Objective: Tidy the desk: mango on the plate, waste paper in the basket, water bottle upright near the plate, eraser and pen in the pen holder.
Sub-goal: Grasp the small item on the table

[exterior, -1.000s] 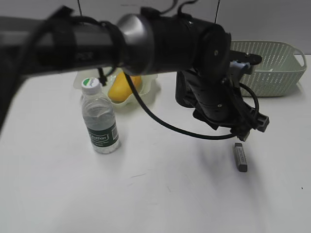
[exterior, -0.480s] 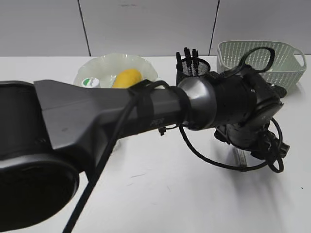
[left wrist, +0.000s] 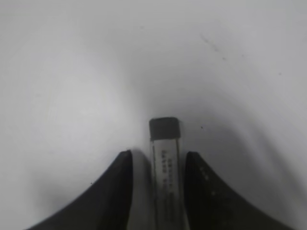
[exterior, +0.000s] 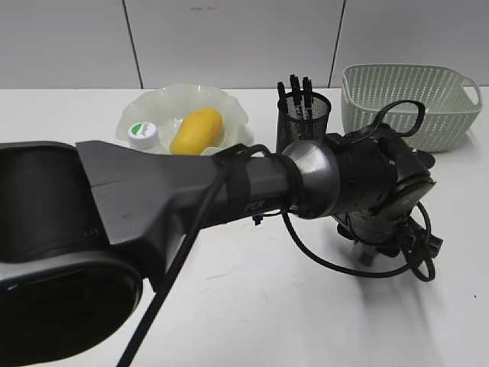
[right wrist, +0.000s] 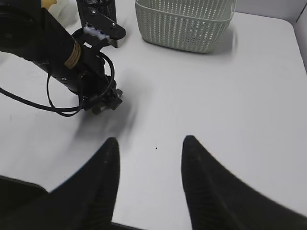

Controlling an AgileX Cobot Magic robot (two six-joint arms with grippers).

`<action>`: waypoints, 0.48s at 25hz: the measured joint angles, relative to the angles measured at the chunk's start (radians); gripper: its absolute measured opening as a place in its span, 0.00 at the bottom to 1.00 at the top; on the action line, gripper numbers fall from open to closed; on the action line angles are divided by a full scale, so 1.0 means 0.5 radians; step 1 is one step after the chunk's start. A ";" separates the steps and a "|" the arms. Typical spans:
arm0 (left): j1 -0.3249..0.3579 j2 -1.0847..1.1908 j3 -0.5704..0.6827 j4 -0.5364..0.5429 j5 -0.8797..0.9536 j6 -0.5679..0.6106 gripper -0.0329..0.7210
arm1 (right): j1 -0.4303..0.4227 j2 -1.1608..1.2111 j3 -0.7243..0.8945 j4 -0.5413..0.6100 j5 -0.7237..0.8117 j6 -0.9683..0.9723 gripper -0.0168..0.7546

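Observation:
A grey eraser (left wrist: 164, 129) with a printed sleeve lies flat on the white desk (exterior: 252, 306). My left gripper (left wrist: 158, 154) is open and straddles it, with a gap on the left side. The exterior view shows only the eraser's end under my left wrist (exterior: 378, 222). My right gripper (right wrist: 151, 140) is open and empty above bare desk. The mango (exterior: 196, 131) lies in the pale green plate (exterior: 160, 103). Only the water bottle's cap (exterior: 143, 131) shows behind my arm. Pens stand in the black pen holder (exterior: 304, 116). The basket (exterior: 409, 95) stands at the back right. No waste paper is in view.
My left arm (exterior: 191, 199) fills the left and middle of the exterior view and hides the desk behind it. The right wrist view shows the left gripper (right wrist: 102, 101), the basket (right wrist: 184, 24) and the desk's right edge (right wrist: 300, 43).
My left arm has swung across and its gripper has come down over the eraser, which now shows between the jaws and is partly hidden in the exterior view.

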 joint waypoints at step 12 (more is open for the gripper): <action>0.249 -0.375 0.000 0.320 -0.283 -0.002 0.23 | 0.000 0.000 0.000 0.000 0.000 -0.002 0.47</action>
